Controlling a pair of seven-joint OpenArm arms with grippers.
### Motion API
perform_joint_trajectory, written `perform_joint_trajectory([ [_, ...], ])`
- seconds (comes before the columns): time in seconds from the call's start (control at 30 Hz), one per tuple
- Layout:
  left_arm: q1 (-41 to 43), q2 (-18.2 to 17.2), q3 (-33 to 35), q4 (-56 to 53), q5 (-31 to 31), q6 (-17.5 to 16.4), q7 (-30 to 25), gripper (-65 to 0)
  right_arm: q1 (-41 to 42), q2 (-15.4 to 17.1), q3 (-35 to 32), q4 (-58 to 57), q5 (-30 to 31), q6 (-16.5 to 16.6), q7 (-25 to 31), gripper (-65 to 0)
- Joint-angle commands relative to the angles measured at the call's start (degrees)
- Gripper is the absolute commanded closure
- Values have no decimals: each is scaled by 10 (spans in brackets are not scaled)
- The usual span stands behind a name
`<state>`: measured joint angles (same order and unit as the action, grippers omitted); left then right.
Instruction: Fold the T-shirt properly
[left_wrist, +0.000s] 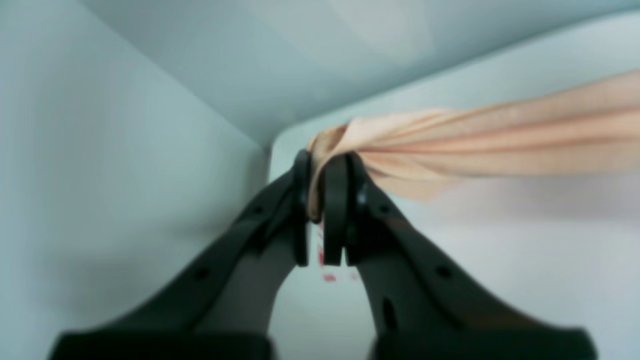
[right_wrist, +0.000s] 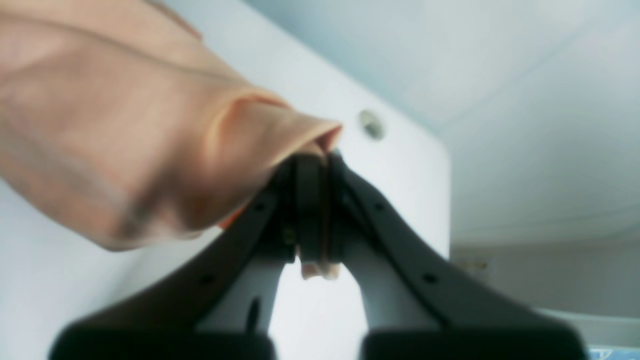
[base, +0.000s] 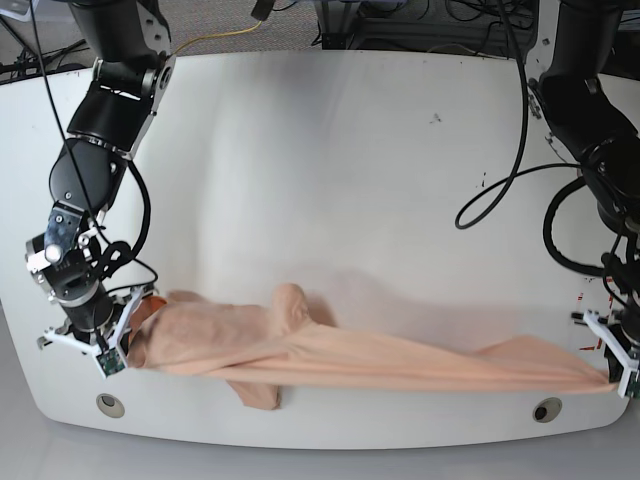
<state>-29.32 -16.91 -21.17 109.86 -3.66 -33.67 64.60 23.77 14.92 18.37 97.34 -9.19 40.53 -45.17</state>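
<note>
Left wrist view: we see the left gripper (left_wrist: 320, 200) with its dark fingers (left_wrist: 336, 210) clenched on a bunched corner of the T-shirt (left_wrist: 500, 145). The peach cloth runs taut from the pinch toward the right edge, above the white desk (left_wrist: 525, 260), whose rounded corner shows just behind the fingertips. The view is blurred.

Right wrist view: we see the right gripper (right_wrist: 312, 210) also clamped tight, grasping a fold of the T-shirt (right_wrist: 125, 150). The cloth bulges out to the left and fills the upper left of the view. A small round fitting (right_wrist: 371, 124) sits in the desk (right_wrist: 410, 190) near its corner.

Base view: we note the T-shirt (base: 380, 360) stretched into a long, rumpled band along the near edge of the desk (base: 330, 180), held at one end by the right gripper (base: 118, 345) and at the other by the left gripper (base: 615, 375).
</note>
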Motion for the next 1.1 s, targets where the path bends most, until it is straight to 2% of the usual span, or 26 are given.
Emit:
perform_joint_trajectory([
  [0.0,37,6,-29,19,6,2,-12,-10,-27,-3,12,36,3,-5,14,0],
  [0.07,78,15,-51,21,6,-7,-13,-10,-65,-5,13,49,5,-5,14,0],
  [0.13,113,17,-69,22,6,-31,-14,-7,-97,-7,13,64,6,-5,14,0],
  [0.27,181,18,-110,31,6,-58,-36,-7,-160,-33,40,107,6,-5,14,0],
  [0.4,231,18,-124,44,6,-58,-36,-7,-210,-43,44,139,6,-5,3,0],
  [0.5,266,18,-134,46,6,-59,-36,-7,-241,-48,43,170,8,-5,-32,0],
  [0.67,328,18,-155,46,6,-59,-36,-6,-290,-63,65,180,53,-5,-74,0],
  [0.9,390,19,-213,45,6,-63,-36,-6,-371,-67,89,178,113,-5,-78,0],
  [1.07,427,19,-221,43,7,-63,-36,-6,-415,-67,90,178,144,-5,-78,0],
])
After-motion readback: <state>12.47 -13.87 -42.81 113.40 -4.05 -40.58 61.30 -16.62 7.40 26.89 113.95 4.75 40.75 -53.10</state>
